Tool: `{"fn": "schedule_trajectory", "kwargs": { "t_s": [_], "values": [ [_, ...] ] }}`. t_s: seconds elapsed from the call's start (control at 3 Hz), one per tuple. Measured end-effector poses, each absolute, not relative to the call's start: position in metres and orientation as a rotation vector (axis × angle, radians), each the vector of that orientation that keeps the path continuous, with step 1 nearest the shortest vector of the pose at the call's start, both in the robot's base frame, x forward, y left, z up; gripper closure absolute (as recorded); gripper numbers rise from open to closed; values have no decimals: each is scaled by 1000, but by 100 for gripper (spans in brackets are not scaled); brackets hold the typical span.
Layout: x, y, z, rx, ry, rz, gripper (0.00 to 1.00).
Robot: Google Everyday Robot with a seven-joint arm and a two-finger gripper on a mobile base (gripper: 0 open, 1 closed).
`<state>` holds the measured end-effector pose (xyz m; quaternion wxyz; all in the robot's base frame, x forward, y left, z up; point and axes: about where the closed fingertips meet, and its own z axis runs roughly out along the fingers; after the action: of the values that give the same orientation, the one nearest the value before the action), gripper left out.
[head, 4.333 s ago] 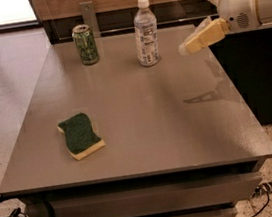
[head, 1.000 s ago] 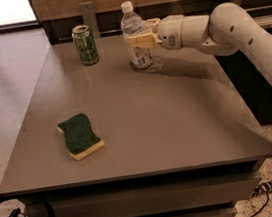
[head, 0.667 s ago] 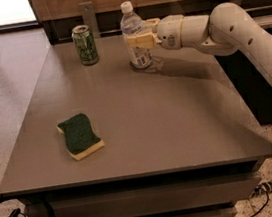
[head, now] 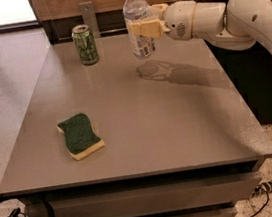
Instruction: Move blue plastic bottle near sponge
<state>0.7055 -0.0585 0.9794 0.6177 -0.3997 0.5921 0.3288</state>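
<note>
your gripper (head: 142,29) has its jaws clenched on the blue plastic bottle (head: 135,8) at mid-body, holding it upright and clear of the table (head: 178,124) near the far edge. a green can (head: 85,44) stands nearby on the tabletop; the sponge (head: 80,135) lies well apart, toward the near-left corner.

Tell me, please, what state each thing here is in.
blue plastic bottle: capped, upright, held above the table.
gripper: shut on the bottle, over the table's far side.
green can: upright on the table.
sponge: flat, green side up.
</note>
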Motion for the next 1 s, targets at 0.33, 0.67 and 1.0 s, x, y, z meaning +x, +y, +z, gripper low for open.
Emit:
{"fn": "schedule_trajectory", "kwargs": {
  "t_s": [0.33, 0.67, 1.0],
  "values": [
    [670, -58, 983, -912, 1366, 812, 100],
    [608, -61, 969, -878, 1414, 848, 100],
    [571, -56, 942, -875, 1453, 883, 100]
  ]
}}
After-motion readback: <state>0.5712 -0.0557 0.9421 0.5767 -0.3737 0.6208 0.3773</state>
